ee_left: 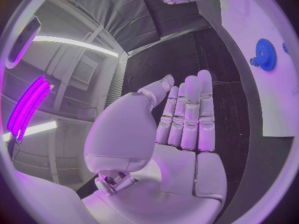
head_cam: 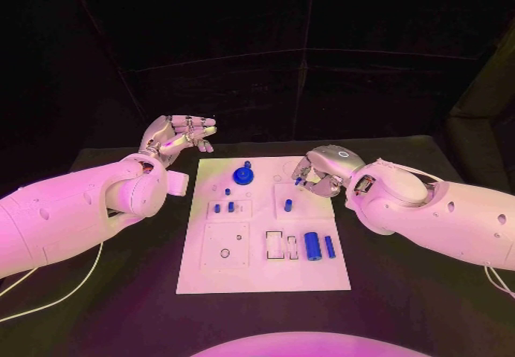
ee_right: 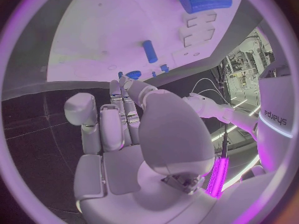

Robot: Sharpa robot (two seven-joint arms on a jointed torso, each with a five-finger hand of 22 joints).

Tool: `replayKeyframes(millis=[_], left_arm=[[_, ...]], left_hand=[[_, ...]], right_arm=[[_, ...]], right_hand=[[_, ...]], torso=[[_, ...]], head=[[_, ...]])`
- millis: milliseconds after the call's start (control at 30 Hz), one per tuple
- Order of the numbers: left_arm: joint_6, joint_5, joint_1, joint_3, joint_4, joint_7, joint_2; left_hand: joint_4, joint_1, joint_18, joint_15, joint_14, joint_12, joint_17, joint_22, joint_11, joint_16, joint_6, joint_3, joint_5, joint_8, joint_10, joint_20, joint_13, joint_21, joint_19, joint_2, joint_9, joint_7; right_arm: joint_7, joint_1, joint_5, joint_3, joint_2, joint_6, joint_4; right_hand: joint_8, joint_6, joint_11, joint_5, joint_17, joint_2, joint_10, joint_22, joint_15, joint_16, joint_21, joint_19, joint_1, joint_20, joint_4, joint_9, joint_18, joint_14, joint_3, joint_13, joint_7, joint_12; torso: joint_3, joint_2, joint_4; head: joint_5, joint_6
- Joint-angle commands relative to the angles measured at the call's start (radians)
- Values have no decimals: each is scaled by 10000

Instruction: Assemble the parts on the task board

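The task board (head_cam: 263, 275) lies between empty spread left hand (head_cam: 177, 137) and curled right hand (head_cam: 322, 172).

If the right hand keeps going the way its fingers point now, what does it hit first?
Probably the blue gear. The right hand hovers over the task board's far right part, fingers pointing across it toward the gear. The hand's height is unclear, so it might pass over, and whether it pinches a small blue part is unclear.
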Motion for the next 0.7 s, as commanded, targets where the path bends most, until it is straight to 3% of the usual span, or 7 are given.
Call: replayKeyframes(millis=[33,233,333,367,700], left_arm=[[75,36,14,9,19,55,-4],[71,36,14,9,41,53,23],[72,36,15,9,47,53,47],[74,36,15,9,52,53,57],[85,36,17,10,53,40,140]], left_hand=[[-13,25,43,-5,-95,31,-8,-10,29,-38,-4,-44,-19,17,-39,21,-2,-50,-65,78,-7,44],[-13,25,43,-5,-95,31,-8,-10,29,-38,-4,-44,-19,17,-39,21,-2,-50,-65,78,-7,44],[-13,25,43,-5,-95,31,-8,-10,29,-38,-4,-44,-19,17,-39,21,-2,-50,-65,78,-7,44],[-13,25,43,-5,-95,31,-8,-10,29,-38,-4,-44,-19,17,-39,21,-2,-50,-65,78,-7,44],[-13,25,43,-5,-95,31,-8,-10,29,-38,-4,-44,-19,17,-39,21,-2,-50,-65,78,-7,44]], right_arm=[[147,20,345,10,0,-510,458],[259,18,429,8,303,-417,953],[326,15,444,4,595,-313,999],[361,3,431,2,748,-251,981],[529,-583,151,-18,1597,259,586]], right_hand=[[-60,58,23,23,2,-52,76,30,-27,52,56,94,-68,-15,-9,13,39,348,78,-4,39,-53],[-64,58,25,19,-22,-63,74,31,-26,42,59,95,-82,-15,-13,12,39,345,82,-5,42,-57],[-67,55,27,18,-31,-69,70,28,-26,39,59,94,-90,-15,-15,10,40,344,85,-7,44,-62],[-70,53,28,18,-29,-72,67,24,-25,41,58,93,-93,-15,-17,9,40,345,87,-8,45,-65],[-88,34,37,19,-17,-89,41,22,-20,53,62,91,-114,-13,-33,3,40,350,101,-15,54,-88]], torso=[[2,-3,-8],[-13,9,25],[-22,7,37],[-24,11,27],[-19,13,-8]], head=[[72,4],[178,10],[307,-25],[410,-26],[942,-165]])
